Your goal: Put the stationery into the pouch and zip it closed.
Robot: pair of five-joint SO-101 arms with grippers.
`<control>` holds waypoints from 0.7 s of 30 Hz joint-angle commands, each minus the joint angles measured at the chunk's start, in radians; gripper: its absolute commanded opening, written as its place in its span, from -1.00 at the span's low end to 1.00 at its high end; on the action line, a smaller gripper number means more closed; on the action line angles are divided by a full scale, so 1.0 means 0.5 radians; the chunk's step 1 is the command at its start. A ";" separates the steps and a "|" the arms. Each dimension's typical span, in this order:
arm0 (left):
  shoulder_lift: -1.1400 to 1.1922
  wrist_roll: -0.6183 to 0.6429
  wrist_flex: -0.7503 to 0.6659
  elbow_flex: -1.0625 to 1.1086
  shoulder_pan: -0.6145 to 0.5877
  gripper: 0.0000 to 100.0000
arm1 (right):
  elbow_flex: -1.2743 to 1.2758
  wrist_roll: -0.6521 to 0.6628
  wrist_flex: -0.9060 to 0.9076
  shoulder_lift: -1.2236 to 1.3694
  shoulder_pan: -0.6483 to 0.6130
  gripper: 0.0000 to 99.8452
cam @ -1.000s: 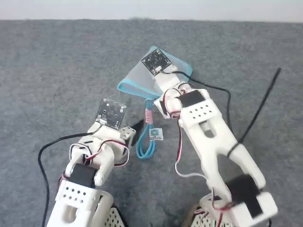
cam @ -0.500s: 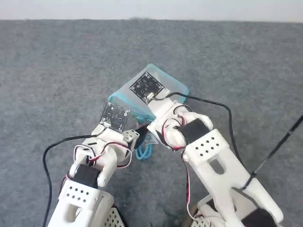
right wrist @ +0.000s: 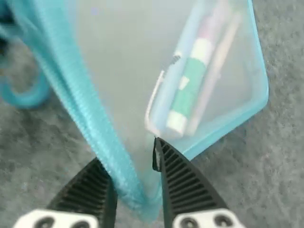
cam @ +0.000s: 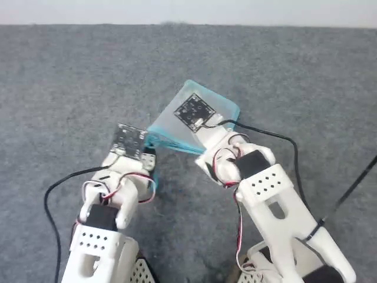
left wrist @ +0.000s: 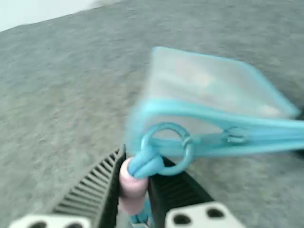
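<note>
The pouch [cam: 166,128] is held from two sides on the grey carpeted table [cam: 70,76]. At its near left corner, the left gripper [left wrist: 135,164] is pressed tight on the pink bead [left wrist: 130,186] and blue cord [left wrist: 145,164] tied to the zipper ring [left wrist: 166,142]. The right gripper [right wrist: 134,159] is clamped onto the pouch's corner, one finger outside the blue zipper band [right wrist: 85,104] and one against the clear wall. In the high view, both arms are stretched forward from the near edge, wrists bent down over the pouch. Stationery [right wrist: 190,90] is seen inside through the translucent side: a green-and-white labelled stick among pens, packed along the far edge.
</note>
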 commanded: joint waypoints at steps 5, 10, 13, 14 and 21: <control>0.012 -0.025 -0.086 -0.091 -0.267 -0.98 | 0.068 0.055 0.020 -0.044 0.311 -0.99; 0.018 -0.028 -0.086 -0.091 -0.316 -0.98 | 0.068 0.095 0.020 -0.041 0.422 -0.99; 0.018 -0.028 -0.086 -0.087 -0.328 -0.98 | 0.068 0.095 0.017 0.017 0.465 -0.99; 0.018 -0.028 -0.086 -0.087 -0.344 -0.98 | 0.068 0.095 -0.014 0.063 0.477 -0.99; 0.018 -0.089 -0.153 0.008 -0.273 -0.88 | -0.074 0.083 -0.103 0.502 0.505 -0.99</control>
